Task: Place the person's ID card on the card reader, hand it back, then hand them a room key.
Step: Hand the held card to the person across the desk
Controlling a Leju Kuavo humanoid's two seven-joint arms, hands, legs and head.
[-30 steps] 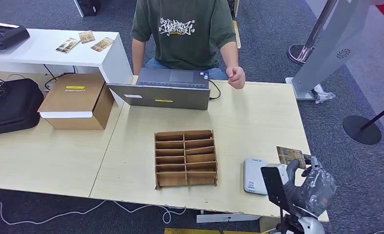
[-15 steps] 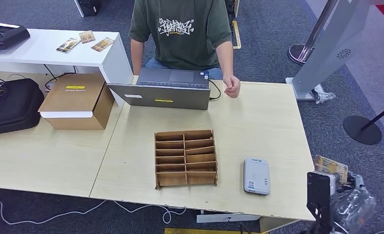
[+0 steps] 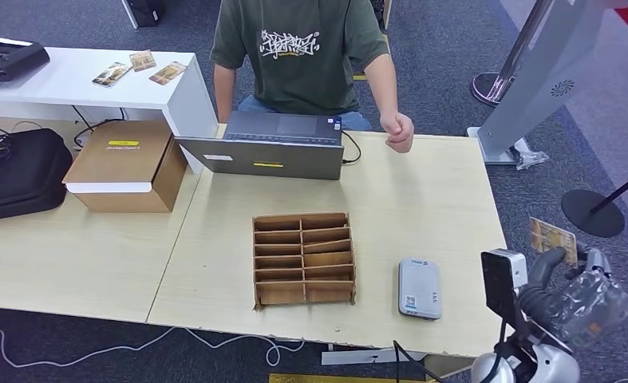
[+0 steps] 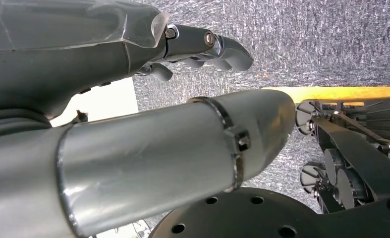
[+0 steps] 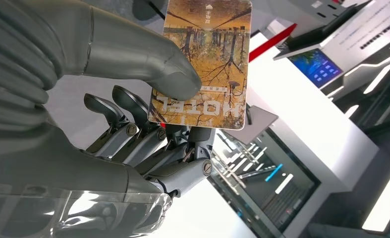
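Light wood table (image 3: 422,199): person (image 3: 302,48) at far edge behind a laptop (image 3: 270,148), fist on the tabletop. Cardboard divider tray (image 3: 303,258) sits mid-table toward the near edge, slots look empty. Card reader (image 3: 420,288) by the near right corner, nothing on it. Right hand (image 3: 578,291) is off the table's right edge, thumb pinching the HOTEL-printed card (image 5: 202,59) against the fingers. Left hand (image 4: 197,47): fingers open, empty.
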